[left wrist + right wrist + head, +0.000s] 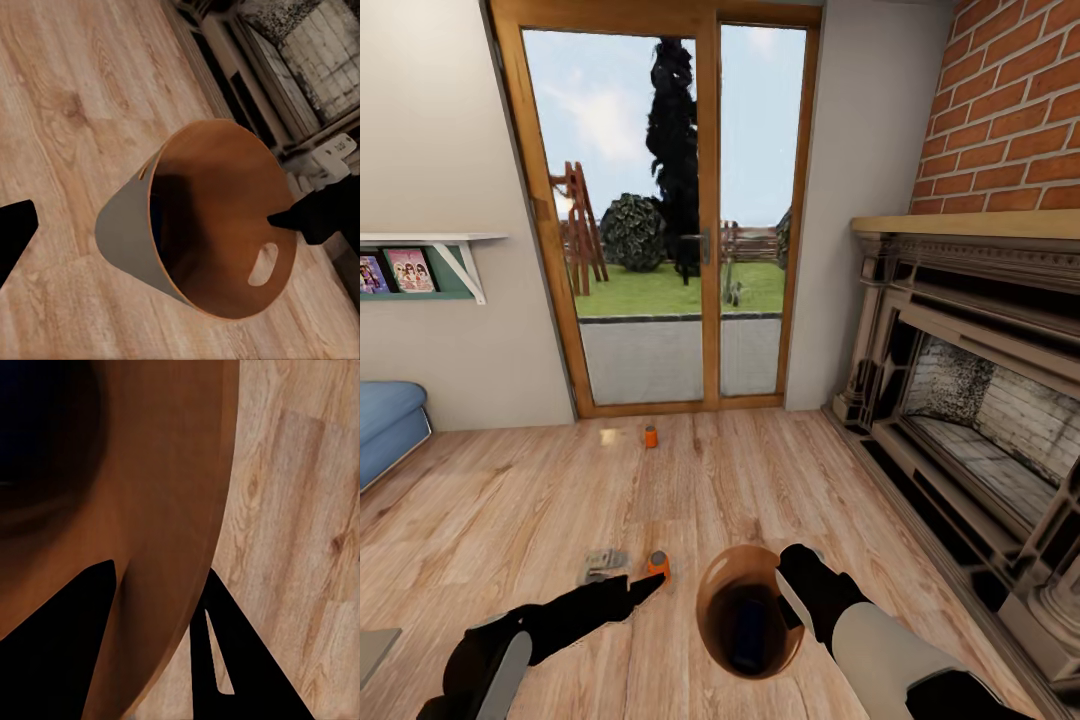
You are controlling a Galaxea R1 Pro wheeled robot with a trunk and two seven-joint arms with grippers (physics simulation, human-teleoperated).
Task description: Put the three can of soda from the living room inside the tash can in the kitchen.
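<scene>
right tool (pixel 161 645) — clamped on tash can (pixel 712 600) rim | left tool (pixel 650 588) — beside orange can (pixel 658 566), grip unclear

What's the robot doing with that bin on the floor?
It is picking up soda cans in the living room. The right gripper clamps the rim of the trash can, with a blue can already inside. The left gripper points toward the trash can, with an orange can on the wood floor. Another orange can stands by the glass doors.
</scene>
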